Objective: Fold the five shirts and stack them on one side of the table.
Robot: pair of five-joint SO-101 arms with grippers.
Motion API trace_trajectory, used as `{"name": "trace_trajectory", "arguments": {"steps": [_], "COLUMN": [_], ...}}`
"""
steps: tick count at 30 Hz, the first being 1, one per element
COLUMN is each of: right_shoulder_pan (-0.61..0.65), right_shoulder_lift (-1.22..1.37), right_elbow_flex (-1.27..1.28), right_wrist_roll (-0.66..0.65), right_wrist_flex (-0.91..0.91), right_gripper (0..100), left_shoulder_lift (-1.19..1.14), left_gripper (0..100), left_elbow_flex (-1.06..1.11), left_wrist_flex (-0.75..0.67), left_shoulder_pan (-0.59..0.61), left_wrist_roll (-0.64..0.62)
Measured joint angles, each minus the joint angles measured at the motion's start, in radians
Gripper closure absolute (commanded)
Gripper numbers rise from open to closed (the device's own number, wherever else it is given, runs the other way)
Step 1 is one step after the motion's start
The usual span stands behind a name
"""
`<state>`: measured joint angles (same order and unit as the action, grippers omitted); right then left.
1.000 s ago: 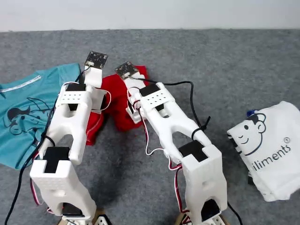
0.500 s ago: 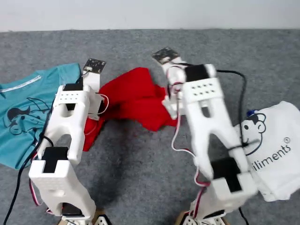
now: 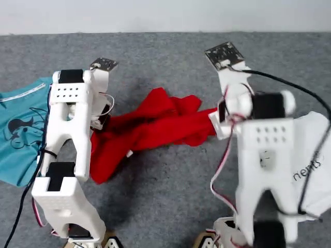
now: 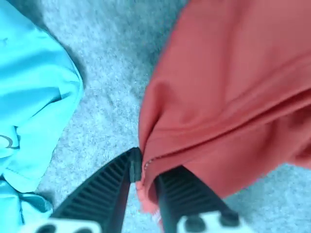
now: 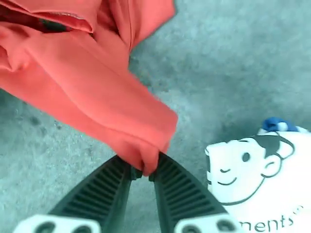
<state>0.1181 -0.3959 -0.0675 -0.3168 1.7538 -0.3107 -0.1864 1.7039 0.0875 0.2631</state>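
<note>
A red shirt [image 3: 150,124] hangs stretched and crumpled between the two arms above the grey table. My left gripper [image 4: 142,171] is shut on the red shirt's [image 4: 228,97] hem at its left end, next to the teal shirt [image 4: 34,92]. My right gripper [image 5: 144,172] is shut on a bunched corner of the red shirt [image 5: 92,97] at its right end. In the high view the left gripper [image 3: 98,121] sits at the shirt's left edge and the right gripper [image 3: 218,118] at its right edge.
A teal shirt [image 3: 20,129] with a printed cartoon lies flat at the table's left side. A folded white shirt [image 3: 310,155] with a cartoon face lies at the right, partly under the right arm, also seen as the white shirt [image 5: 252,194]. Grey carpet-like table [image 3: 170,196].
The right arm has swung far to the right, pulling the red shirt out wide. The left arm shifted slightly left. The shirt went from a bunched heap to a long stretched band.
</note>
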Motion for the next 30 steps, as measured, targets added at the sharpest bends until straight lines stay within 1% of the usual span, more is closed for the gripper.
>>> {"name": "trace_trajectory", "arguments": {"steps": [3, 7, 12, 14, 16, 21, 24, 26, 28, 30], "right_shoulder_pan": [0.032, 0.074, 0.072, 0.074, 0.074, 0.038, 0.017, 0.015, 0.015, 0.015], "right_shoulder_lift": [-0.132, -0.281, -0.336, -0.344, -0.347, -0.334, -0.305, -0.279, -0.247, -0.212], "right_elbow_flex": [0.014, 0.017, 0.017, 0.017, 0.017, 0.020, 0.020, 0.020, 0.020, 0.020], "right_wrist_roll": [0.000, 0.000, 0.000, 0.000, 0.000, 0.000, 0.000, 0.000, 0.000, 0.000], "right_wrist_flex": [0.000, 0.000, 0.000, 0.000, 0.000, 0.000, 0.000, 0.000, 0.000, 0.000], "right_gripper": [98.8, 98.8, 98.8, 98.8, 98.8, 98.8, 98.8, 98.8, 98.8, 98.8], "left_shoulder_lift": [0.000, 0.000, -0.006, -0.044, -0.110, -0.273, -0.292, -0.292, -0.287, -0.247], "left_gripper": [96, 96, 96, 96, 96, 96, 96, 96, 96, 93], "left_elbow_flex": [0.000, 0.000, 0.025, 0.052, 0.063, 0.063, 0.054, 0.026, -0.017, -0.081], "left_wrist_flex": [-0.054, -0.172, -0.391, -0.476, -0.508, -0.503, -0.479, -0.417, -0.327, -0.230], "left_shoulder_pan": [0.000, 0.000, 0.000, 0.005, 0.011, 0.008, 0.006, 0.009, 0.012, 0.006], "left_wrist_roll": [-0.002, 0.000, -0.002, -0.002, -0.002, -0.002, -0.002, 0.003, -0.003, -0.003]}}
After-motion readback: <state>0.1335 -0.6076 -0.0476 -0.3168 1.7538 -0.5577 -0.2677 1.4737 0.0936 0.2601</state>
